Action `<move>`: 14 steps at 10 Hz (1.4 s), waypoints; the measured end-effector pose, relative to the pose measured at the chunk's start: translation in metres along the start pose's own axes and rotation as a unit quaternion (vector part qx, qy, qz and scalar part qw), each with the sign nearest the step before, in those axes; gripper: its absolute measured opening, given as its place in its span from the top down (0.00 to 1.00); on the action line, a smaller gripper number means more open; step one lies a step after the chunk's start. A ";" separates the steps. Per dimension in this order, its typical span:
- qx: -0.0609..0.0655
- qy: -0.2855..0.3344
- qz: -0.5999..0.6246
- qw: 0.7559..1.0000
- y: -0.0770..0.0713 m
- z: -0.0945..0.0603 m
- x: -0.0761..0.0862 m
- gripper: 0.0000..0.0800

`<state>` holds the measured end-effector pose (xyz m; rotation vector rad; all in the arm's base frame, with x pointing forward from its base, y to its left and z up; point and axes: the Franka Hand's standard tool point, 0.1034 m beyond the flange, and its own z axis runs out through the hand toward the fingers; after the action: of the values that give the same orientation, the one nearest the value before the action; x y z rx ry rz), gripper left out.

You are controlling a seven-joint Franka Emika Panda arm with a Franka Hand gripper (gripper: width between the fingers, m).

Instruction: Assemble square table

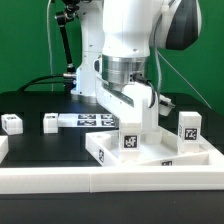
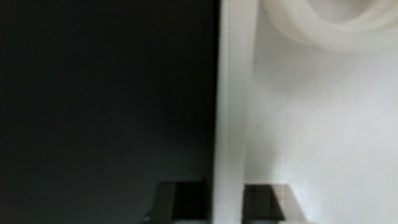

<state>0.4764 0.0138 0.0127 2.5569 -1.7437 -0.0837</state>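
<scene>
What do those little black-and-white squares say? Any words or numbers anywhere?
No readable words, numbers or brands in either view.
The tags on the tabletop, a loose leg and the marker board are block patterns, not letters.

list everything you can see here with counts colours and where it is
square table top: one, white, front centre, under the gripper
legs: four seen, white with tags, two at the exterior view's left, one at its right, one on the top under the gripper
marker board: one, white with black tags, flat behind the top
border rail: one, white, along the front
table: one, black
arm: one, white, centre
gripper: one, straddling the top's rim, nearly shut, holding it
</scene>
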 end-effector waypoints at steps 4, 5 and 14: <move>-0.004 -0.001 -0.147 0.989 0.009 -0.003 0.030 0.91; -0.001 0.004 -0.182 0.983 0.009 -0.004 0.034 0.91; -0.006 0.023 -0.437 0.899 0.001 -0.006 0.049 0.92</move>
<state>0.4939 -0.0323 0.0181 3.0544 -0.4479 -0.0575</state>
